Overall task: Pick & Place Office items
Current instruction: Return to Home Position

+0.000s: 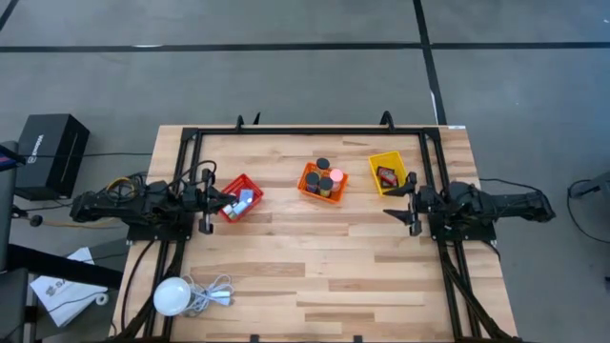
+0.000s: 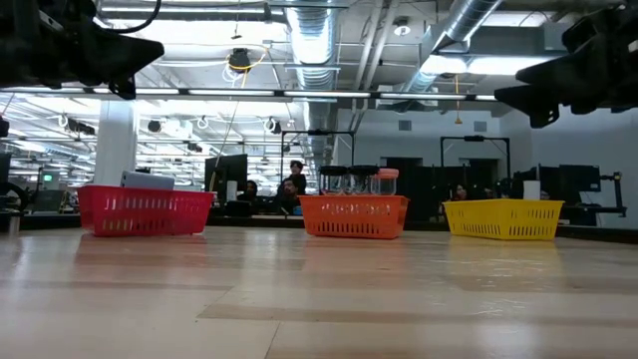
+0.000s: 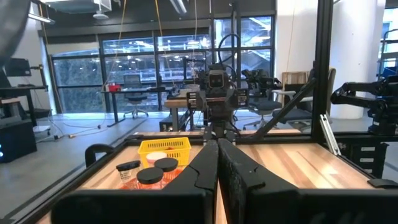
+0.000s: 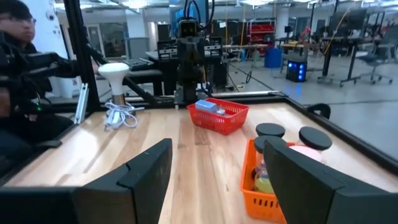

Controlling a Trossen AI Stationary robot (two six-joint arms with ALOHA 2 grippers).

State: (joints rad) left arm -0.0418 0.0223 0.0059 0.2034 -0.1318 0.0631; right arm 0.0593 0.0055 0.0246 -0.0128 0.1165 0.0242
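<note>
Left hand [image 3: 217, 149] was clenched and empty, at the left edge of the surface [image 1: 315, 267] beside the red basket [image 1: 250, 179]. Right hand [image 4: 216, 152] was released and empty, at the right edge near the yellow basket [image 1: 396, 159]. Blue blocks [image 1: 245, 197] lay in the red basket. Black cylinders [image 1: 324, 166] and pink cylinder [image 1: 336, 175] stood in the orange basket [image 1: 305, 187]. Small black and red pieces [image 1: 386, 174] lay in the yellow basket.

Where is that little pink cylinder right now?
From above, the pink cylinder stands in the orange basket, beside black cylinders. That basket sits between the red basket on the left arm's side and the yellow basket on the right arm's.
</note>
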